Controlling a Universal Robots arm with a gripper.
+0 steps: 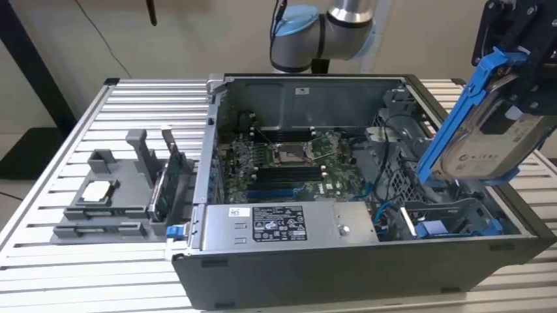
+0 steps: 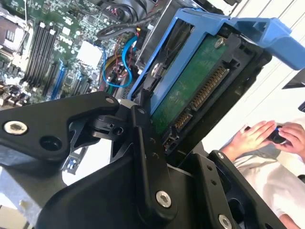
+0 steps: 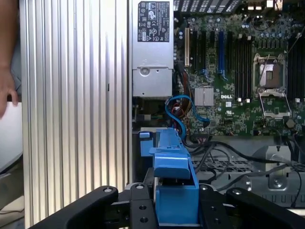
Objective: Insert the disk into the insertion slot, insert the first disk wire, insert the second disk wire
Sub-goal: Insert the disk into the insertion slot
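In the exterior view, the gripper (image 1: 525,65) ran off the top corner, and the arm (image 1: 327,29) was cut off at the top too. The gripper hid one end of the disk (image 1: 483,147). In the first wrist view, the edge cut a person's hand (image 3: 5,90). In the second wrist view, the dark thing in the hands (image 2: 250,138) was too small to tell.

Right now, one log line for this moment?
gripper: shut on disk | disk: tilted, raised over computer case | insertion slot: disk not in
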